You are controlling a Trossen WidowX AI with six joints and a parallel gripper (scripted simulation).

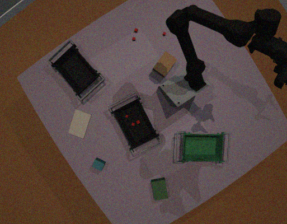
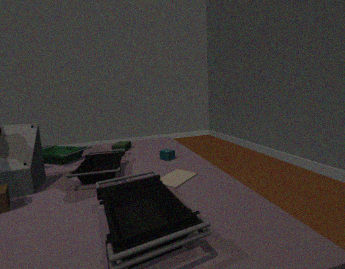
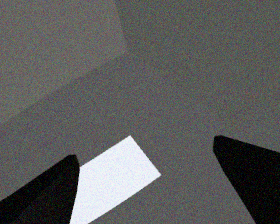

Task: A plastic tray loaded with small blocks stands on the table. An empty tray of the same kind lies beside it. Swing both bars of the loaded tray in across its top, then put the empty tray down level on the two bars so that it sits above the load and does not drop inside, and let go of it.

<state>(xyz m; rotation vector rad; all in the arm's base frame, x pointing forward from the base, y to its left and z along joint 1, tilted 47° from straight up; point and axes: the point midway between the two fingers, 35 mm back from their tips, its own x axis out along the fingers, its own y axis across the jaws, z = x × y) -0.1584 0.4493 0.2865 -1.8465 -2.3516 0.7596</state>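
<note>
Black plastic forms the loaded tray point(image 1: 123, 130) point(image 2: 99, 176) and, nearby, the empty tray point(image 1: 75, 71) point(image 2: 140, 210). Well apart from the former, the gripper point(image 1: 285, 83) point(image 3: 148, 153) seems spread wide.

The table top point(image 1: 106, 54) point(image 2: 70, 230) is a pale, pinkish mauve. The rectangular black tray with small red cubes point(image 1: 136, 135) point(image 2: 100, 166) has grey bars, as does the other black tray point(image 1: 75, 71) point(image 2: 140, 213). A rectangular tray point(image 1: 203, 147) point(image 2: 60, 152) is green with grey bars. The flat rectangular piece point(image 1: 79, 124) point(image 2: 177, 177) is plain cream; one small block point(image 1: 99, 164) point(image 2: 167, 155) is teal, another point(image 1: 159, 189) point(image 2: 122, 145) green. The wedge-shaped grey block point(image 1: 175, 91) point(image 2: 21, 146) carries black dots.
</note>
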